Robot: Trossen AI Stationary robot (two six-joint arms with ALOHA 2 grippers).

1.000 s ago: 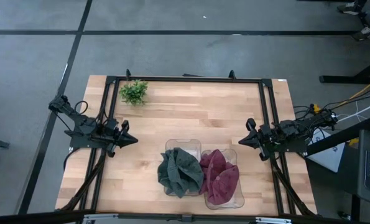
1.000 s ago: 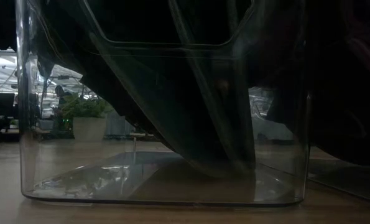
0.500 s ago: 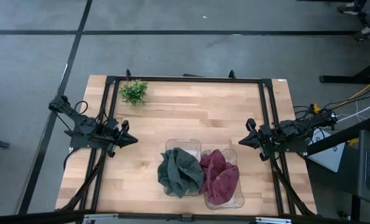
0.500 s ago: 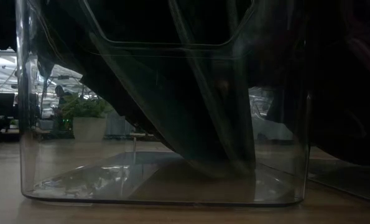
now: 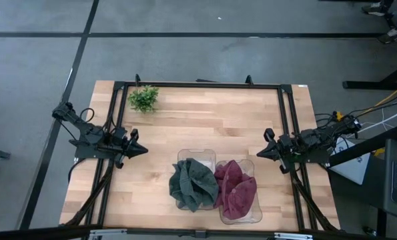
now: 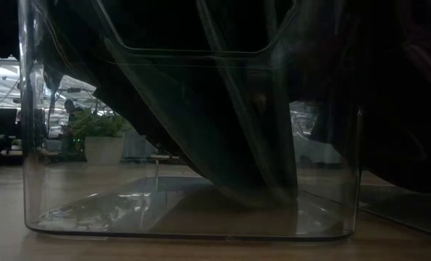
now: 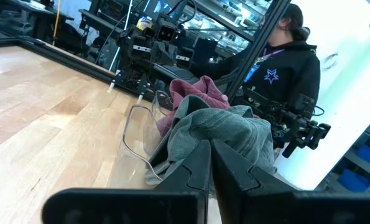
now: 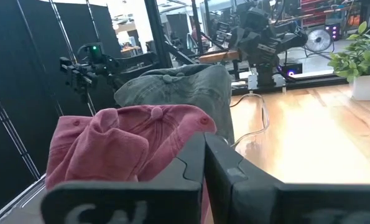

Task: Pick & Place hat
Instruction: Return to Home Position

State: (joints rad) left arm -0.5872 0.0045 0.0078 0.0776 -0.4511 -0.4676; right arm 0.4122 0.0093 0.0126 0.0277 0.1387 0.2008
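Note:
A grey-green hat sits in the left of two clear bins near the table's near edge, draping over its rim. A maroon hat fills the right bin. Both hats show in the left wrist view and the right wrist view. My left gripper rests shut at the table's left side, pointing toward the bins. My right gripper rests shut at the right side, pointing toward the bins. Neither touches a hat.
A small potted plant stands at the far left corner. A black frame runs round the table. In the low view the clear bin wall fills the picture. A person in a dark hoodie is beyond the table's right side.

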